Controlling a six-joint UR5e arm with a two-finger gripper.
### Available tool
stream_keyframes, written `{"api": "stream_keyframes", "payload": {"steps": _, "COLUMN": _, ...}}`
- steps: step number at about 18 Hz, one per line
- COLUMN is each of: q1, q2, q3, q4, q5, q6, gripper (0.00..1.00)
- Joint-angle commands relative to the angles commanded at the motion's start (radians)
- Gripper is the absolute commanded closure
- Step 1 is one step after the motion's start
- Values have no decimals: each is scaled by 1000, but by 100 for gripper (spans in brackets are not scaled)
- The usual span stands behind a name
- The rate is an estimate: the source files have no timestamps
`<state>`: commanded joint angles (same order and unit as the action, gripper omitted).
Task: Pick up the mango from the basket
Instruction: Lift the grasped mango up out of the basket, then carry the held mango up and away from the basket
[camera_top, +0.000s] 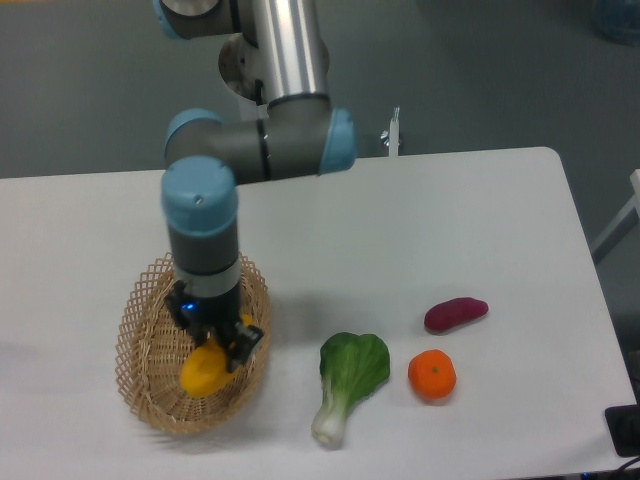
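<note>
**Gripper holding the mango above the basket**

From the fixed camera, you saw the gripper (218, 338) closed around the mango (203, 370), which was held above the basket (140, 335). A sweet potato (455, 314), tangerine (432, 375) and bok choy (347, 380) lay on the table (450, 220).

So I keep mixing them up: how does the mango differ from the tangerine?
The mango is yellow-orange and elongated; the tangerine is deeper orange and round. The mango is held in the gripper above the basket; the tangerine sits on the bare table. Both are smooth fruit.
</note>
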<state>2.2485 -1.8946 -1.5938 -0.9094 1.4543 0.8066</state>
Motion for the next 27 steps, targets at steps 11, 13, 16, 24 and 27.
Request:
{"api": "stream_keyframes", "payload": {"steps": 11, "q1": 365, "q2": 124, "q3": 14, "q4": -328, "q5": -51, "q6": 546, "gripper": 59}}
{"api": "stream_keyframes", "payload": {"steps": 13, "q1": 417, "q2": 124, "q3": 21, "q4": -353, "q5": -49, "q6": 633, "gripper": 59}}
{"api": "stream_keyframes", "payload": {"steps": 16, "q1": 476, "q2": 126, "q3": 29, "q4": -378, "q5": -41, "q6": 770, "gripper": 59}}
{"api": "stream_keyframes", "payload": {"steps": 24, "q1": 536, "q2": 124, "q3": 57, "q4": -390, "q5": -31, "q6": 838, "gripper": 59}}
{"api": "stream_keyframes", "payload": {"steps": 27, "q1": 534, "q2": 117, "q3": 61, "q4": -385, "q5": -31, "q6": 838, "gripper": 59}}
